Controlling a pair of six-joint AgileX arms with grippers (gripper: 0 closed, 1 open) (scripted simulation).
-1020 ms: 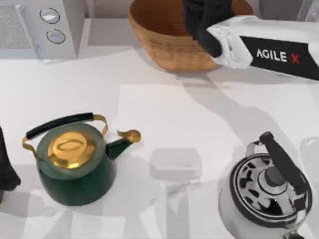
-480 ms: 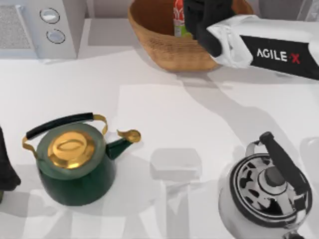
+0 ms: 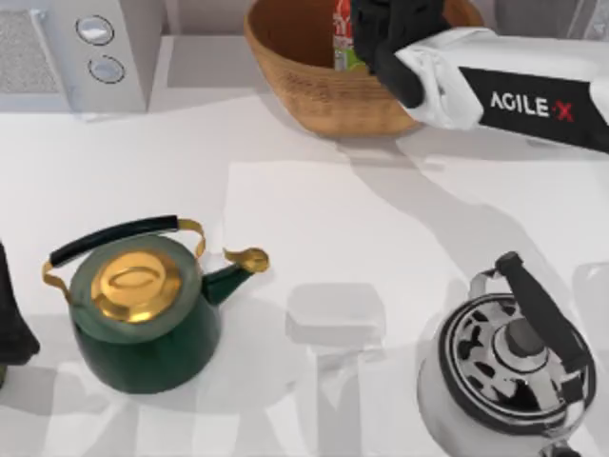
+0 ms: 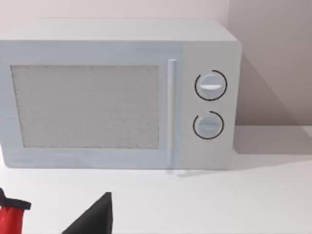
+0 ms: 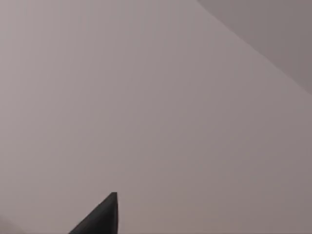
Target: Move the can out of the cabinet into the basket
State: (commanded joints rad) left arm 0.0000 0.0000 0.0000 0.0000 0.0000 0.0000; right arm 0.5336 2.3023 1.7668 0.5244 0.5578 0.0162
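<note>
Can (image 3: 343, 38) stands upright in the basket (image 3: 314, 95), just left of my right tool (image 3: 385, 33), whose grip I cannot tell

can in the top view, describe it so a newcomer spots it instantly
Find the tan wicker basket at the table's far edge. Inside it, beside the right arm's black pincer, stands the can: small, red, green near its base, far smaller than the two kettles.

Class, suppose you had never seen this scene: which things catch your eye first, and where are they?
The right arm's hand reaches over the wicker basket at the table's far edge, with the red can inside beside it. Nearer the camera stand a green kettle at left and a chrome kettle at right.
</note>
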